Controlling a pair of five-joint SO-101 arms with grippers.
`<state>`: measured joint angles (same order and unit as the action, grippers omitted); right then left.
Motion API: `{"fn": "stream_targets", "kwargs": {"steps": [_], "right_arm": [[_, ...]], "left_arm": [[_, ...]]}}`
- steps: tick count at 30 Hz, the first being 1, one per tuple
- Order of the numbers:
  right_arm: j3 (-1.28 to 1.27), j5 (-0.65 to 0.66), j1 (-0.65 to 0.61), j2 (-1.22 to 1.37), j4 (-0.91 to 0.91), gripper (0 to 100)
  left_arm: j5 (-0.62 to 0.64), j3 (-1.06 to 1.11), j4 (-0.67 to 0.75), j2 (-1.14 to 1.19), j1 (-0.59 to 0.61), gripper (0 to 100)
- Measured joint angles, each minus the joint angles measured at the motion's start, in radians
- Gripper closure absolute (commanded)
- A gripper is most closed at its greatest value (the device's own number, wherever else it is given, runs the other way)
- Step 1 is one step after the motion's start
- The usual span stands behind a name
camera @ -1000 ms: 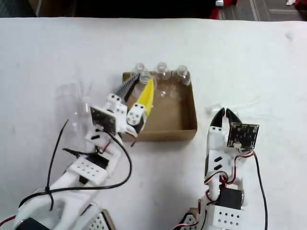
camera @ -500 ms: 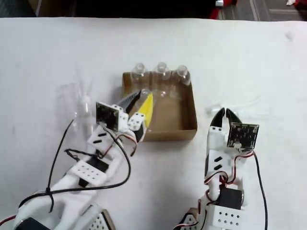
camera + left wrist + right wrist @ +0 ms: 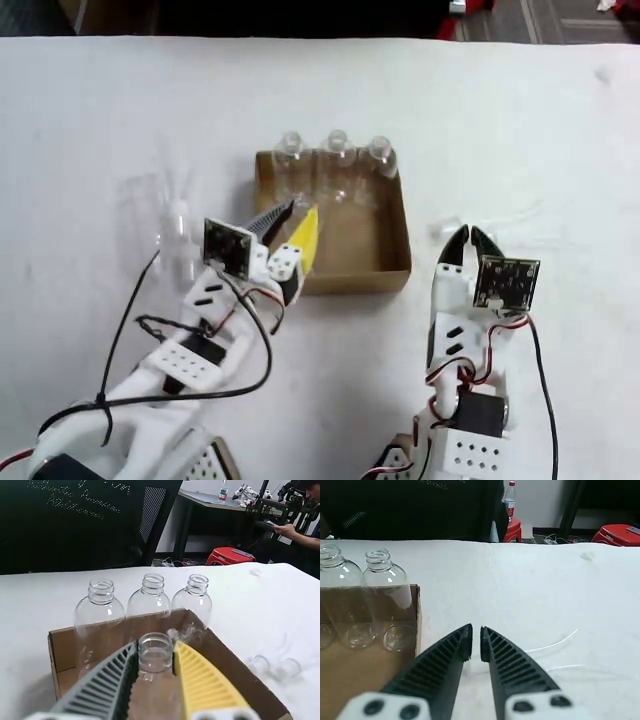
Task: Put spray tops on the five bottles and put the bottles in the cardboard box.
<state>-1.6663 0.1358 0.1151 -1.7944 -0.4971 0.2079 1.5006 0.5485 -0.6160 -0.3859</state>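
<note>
my left end effector [image 3: 298, 212] is clamped on the neck of a clear bottle [image 3: 155, 655], left of centre in the high view, over the left side of the cardboard box [image 3: 392, 268]. three more bottles [image 3: 337, 150] stand along its upper wall. my right end effector [image 3: 469, 235], lower right, is closed almost tip to tip on nothing, over the bench [image 3: 520, 120].

Overhead view, two close low wrist views; cardboard box [image 3: 350, 281] in all.

Three clear capless bottles [image 3: 152, 597] — upright in cardboard box [image 3: 403, 238]
</note>
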Motion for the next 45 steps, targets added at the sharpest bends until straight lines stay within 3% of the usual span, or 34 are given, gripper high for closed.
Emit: {"fn": "stream_targets", "kwargs": {"steps": [15,23,29,45], "right_arm": [[0.000,0.000,0.000,0.000,0.000,98.1],[0.000,0.000,0.000,0.000,0.000,98.1],[0.000,0.000,0.000,0.000,0.000,98.1],[0.000,0.000,0.000,0.000,0.000,98.1]], "left_arm": [[0.000,0.023,0.000,0.000,0.000,96],[0.008,0.025,-0.002,0.000,0.000,74],[0.008,0.028,-0.078,0.000,0.000,76],[0.020,0.068,-0.094,-0.106,0.000,76]]}}
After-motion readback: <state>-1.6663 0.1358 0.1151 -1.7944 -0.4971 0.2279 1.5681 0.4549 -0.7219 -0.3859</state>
